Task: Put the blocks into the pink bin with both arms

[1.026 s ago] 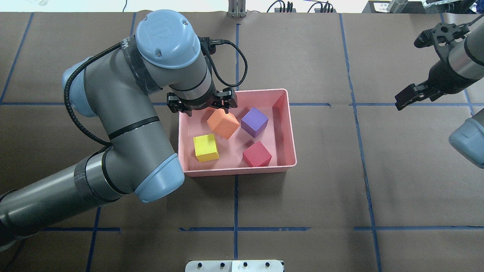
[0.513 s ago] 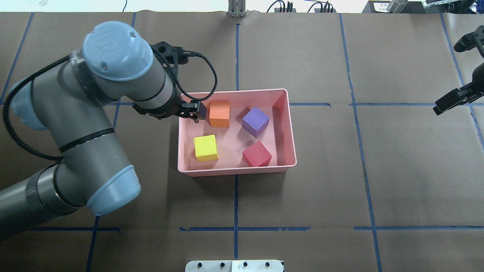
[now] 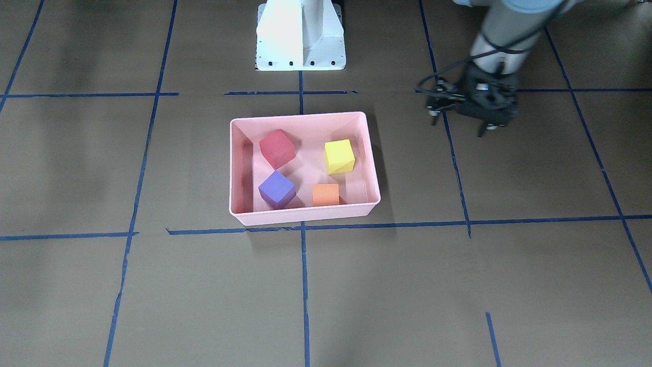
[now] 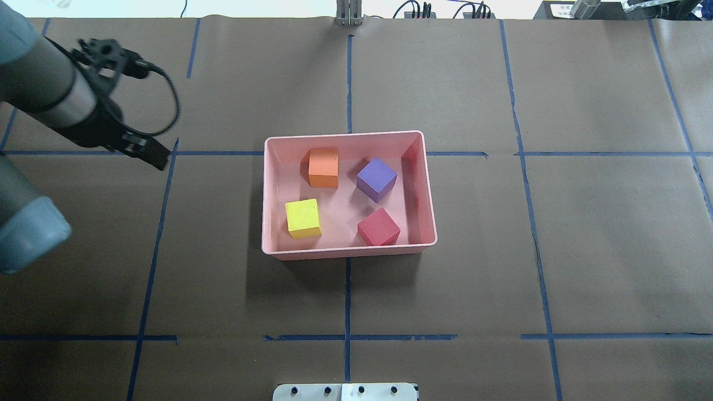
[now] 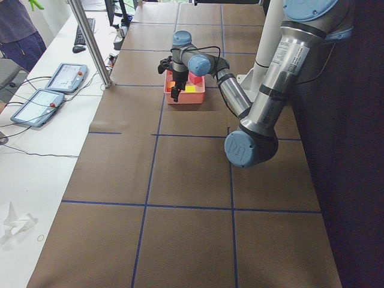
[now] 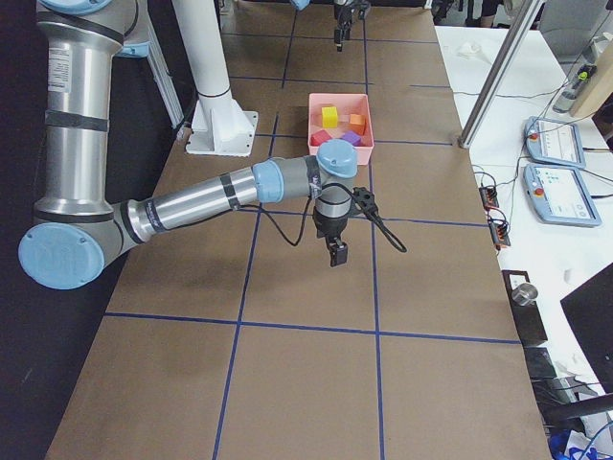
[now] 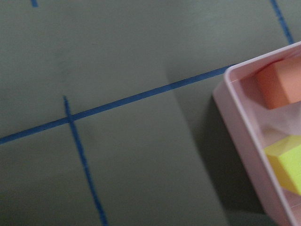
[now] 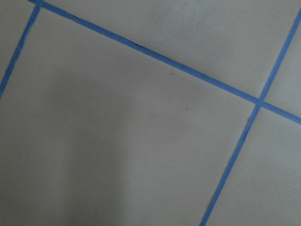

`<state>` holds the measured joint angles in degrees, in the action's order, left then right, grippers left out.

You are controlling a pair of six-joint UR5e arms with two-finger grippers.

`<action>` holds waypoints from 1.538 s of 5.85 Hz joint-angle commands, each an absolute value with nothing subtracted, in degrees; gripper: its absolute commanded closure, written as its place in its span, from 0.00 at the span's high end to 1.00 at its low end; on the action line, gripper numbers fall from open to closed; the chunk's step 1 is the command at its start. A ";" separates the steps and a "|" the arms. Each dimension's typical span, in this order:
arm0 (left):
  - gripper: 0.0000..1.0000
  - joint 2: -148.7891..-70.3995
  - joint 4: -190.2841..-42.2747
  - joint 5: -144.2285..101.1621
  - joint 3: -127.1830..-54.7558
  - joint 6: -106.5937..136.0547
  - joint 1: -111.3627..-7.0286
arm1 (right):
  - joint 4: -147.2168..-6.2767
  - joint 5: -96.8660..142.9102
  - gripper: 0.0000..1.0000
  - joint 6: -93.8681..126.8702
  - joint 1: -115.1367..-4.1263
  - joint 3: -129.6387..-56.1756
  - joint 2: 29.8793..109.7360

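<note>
The pink bin (image 4: 348, 249) sits mid-table and holds all four blocks: orange (image 4: 323, 167), purple (image 4: 376, 179), yellow-green (image 4: 303, 218) and red (image 4: 379, 226). All lie flat and apart from each other. My left gripper (image 4: 157, 160) hangs over bare table well left of the bin, open and empty; it also shows in the front-facing view (image 3: 486, 130). The left wrist view shows the bin's rim (image 7: 244, 127) with the orange block (image 7: 280, 84) and the yellow-green block (image 7: 287, 162). My right gripper (image 6: 336, 254) shows only in the exterior right view, away from the bin; it is open and empty.
Brown paper with a blue tape grid (image 4: 347, 337) covers the table. The white pedestal base (image 3: 300, 35) stands at the robot's side. A side bench carries tablets (image 5: 66, 77), and a metal post (image 5: 90, 42) stands at the table's edge.
The orange block dropped from my left gripper and settled flat in the bin. My left arm pulled back to the far left. My right arm left the overhead view.
</note>
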<state>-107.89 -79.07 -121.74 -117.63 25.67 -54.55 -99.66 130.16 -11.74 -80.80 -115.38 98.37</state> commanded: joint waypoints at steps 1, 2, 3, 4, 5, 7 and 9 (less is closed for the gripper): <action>1.00 -96.91 -79.19 -129.52 -114.99 2.13 -71.20 | -99.67 133.13 1.00 -17.92 -88.12 -114.96 105.43; 1.00 -92.07 -79.36 -130.33 -112.09 -2.33 -78.33 | -99.67 134.02 1.00 -17.41 -89.89 -114.70 106.95; 1.00 -89.41 -79.28 -130.43 -107.36 -7.33 -85.45 | -99.67 134.03 1.00 -17.14 -90.09 -114.00 106.96; 1.00 -84.16 -79.36 -132.17 -105.75 -12.95 -88.91 | -99.67 134.03 1.00 -17.14 -90.09 -113.30 106.79; 1.00 -81.94 -79.37 -135.06 -105.47 -12.66 -89.82 | -99.67 134.03 1.00 -17.23 -89.91 -113.03 106.70; 1.00 -80.34 -79.54 -134.12 -105.30 -12.57 -89.91 | -99.58 134.03 1.00 -17.23 -89.91 -112.94 106.79; 1.00 -79.28 -79.63 -128.35 -106.08 -12.74 -89.65 | -99.58 134.12 1.00 -17.23 -89.91 -112.94 106.79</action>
